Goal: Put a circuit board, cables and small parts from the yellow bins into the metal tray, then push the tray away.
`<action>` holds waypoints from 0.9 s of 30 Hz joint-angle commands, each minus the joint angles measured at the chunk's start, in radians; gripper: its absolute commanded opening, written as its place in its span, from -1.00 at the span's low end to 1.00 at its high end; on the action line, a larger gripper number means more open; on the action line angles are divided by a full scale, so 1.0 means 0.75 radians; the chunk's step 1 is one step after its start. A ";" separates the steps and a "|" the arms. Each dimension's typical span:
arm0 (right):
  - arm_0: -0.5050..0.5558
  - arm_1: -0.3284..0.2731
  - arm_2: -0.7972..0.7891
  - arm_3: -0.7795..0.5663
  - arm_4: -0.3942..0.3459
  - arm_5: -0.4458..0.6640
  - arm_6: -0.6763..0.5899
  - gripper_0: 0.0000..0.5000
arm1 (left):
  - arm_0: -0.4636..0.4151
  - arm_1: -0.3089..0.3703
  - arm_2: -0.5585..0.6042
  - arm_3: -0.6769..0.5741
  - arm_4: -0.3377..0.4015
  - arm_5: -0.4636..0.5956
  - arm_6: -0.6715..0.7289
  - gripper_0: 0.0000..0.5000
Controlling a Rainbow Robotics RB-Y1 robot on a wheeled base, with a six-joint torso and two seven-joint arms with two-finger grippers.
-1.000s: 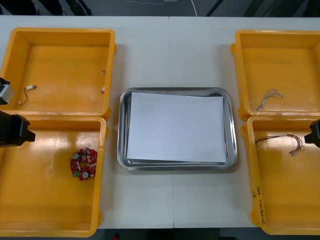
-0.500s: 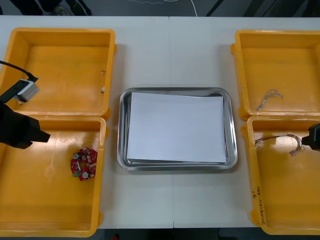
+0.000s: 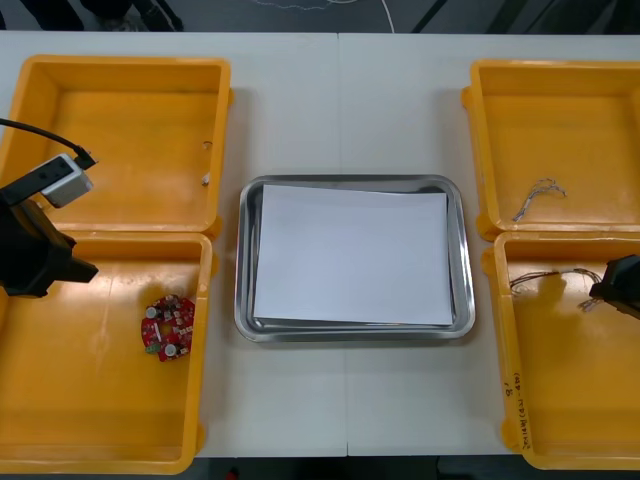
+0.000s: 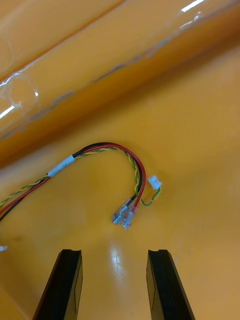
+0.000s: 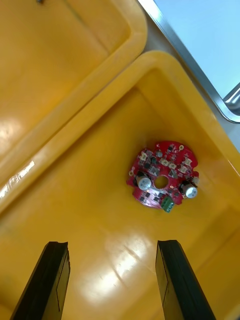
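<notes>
Over the near left bin (image 3: pixel 100 420), holds left gripper (image 5: pixel 112 245) open and empty, circuit board (image 5: pixel 163 175) flat just ahead of it; likewise right gripper (image 4: pixel 114 252), open before the red and yellow cable (image 4: pixel 61 165).

Light, matt table (image 3: pixel 340 100), split by a thin seam (image 3: pixel 339 120) running away midway between the left gripper (image 5: pixel 112 244) jaws and the right gripper (image 4: pixel 114 252) jaws. Past the far edge, well ahead of both, dark floor (image 3: pixel 520 15) crossed by a pale line (image 3: pixel 386 18). Another dark strip under the near edge.
</notes>
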 commanded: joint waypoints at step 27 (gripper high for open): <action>0.024 0.032 0.140 0.182 0.052 -0.254 -0.080 0.48 | 0.290 0.284 -0.293 -0.023 0.067 -0.642 -0.575 1.00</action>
